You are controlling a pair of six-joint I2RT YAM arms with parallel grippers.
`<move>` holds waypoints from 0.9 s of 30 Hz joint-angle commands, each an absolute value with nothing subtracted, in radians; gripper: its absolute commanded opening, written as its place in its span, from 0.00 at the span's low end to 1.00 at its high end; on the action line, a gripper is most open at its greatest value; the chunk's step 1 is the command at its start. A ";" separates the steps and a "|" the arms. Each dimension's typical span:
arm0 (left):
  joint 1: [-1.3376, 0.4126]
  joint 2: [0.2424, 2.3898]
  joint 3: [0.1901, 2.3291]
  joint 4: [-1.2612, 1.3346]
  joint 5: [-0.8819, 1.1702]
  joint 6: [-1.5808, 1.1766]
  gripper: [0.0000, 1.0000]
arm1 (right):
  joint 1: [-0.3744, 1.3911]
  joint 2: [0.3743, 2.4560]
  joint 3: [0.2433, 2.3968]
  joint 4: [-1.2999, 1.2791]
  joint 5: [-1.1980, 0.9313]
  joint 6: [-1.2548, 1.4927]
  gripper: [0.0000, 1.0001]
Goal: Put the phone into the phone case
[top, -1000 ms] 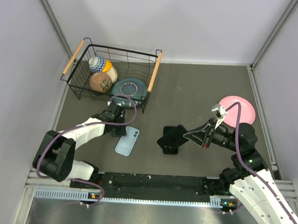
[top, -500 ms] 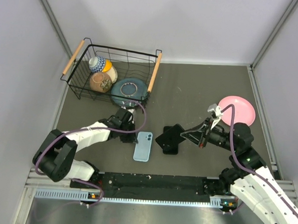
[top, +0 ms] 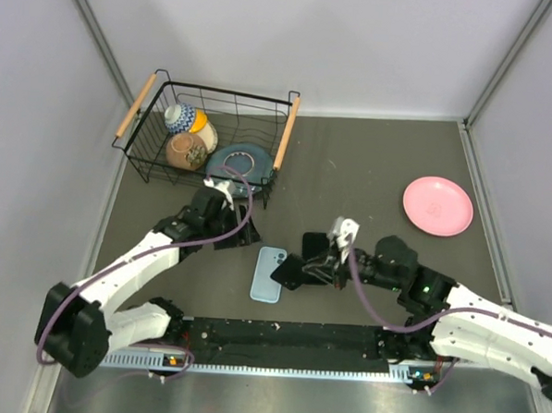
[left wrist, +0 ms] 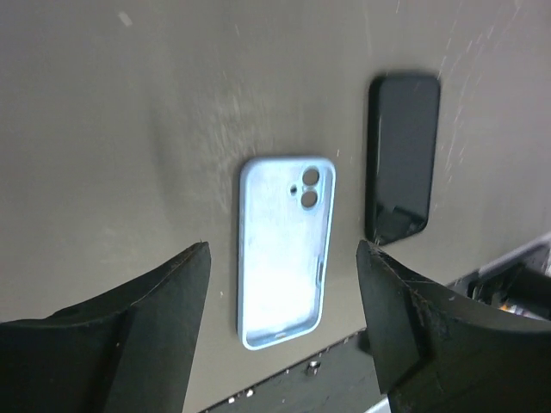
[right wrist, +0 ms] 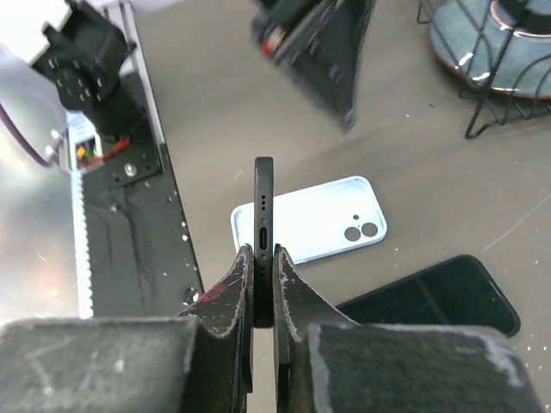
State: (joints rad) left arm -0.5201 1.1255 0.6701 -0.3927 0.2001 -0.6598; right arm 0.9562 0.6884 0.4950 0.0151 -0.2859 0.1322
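The light blue phone case [top: 270, 274] lies open side up on the dark table, and also shows in the left wrist view [left wrist: 284, 249] and the right wrist view [right wrist: 310, 222]. My right gripper [top: 315, 266] is shut on a black phone [right wrist: 263, 194], held on edge just right of the case [top: 289, 271]. A second black phone [top: 315, 243] lies flat beside the case, seen too in the wrist views [left wrist: 402, 155] [right wrist: 430, 297]. My left gripper [top: 223, 224] is open and empty, up and left of the case, its fingers [left wrist: 129, 327] wide apart.
A wire basket [top: 284, 138] with bowls and a blue plate stands at the back left. A pink plate [top: 438, 206] lies at the right. The black rail [top: 278, 336] runs along the near table edge, just below the case.
The case has slid right and turned upright. My left gripper then drew back up and left. My right arm has swung left and down, bringing the held phone next to the case.
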 commanded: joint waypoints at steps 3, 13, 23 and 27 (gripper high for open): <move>-0.394 1.003 0.756 -0.497 0.138 -0.630 0.77 | 1.231 0.854 0.598 0.169 0.109 -0.164 0.00; -0.344 1.003 0.715 -0.494 0.233 -0.621 0.76 | 1.331 0.991 0.551 0.420 0.232 -0.345 0.00; -0.339 0.994 0.681 -0.483 0.222 -0.620 0.76 | 1.342 1.078 0.554 0.443 0.229 -0.387 0.00; -0.339 0.997 0.681 -0.483 0.265 -0.600 0.74 | 1.371 1.107 0.531 0.479 0.256 -0.434 0.00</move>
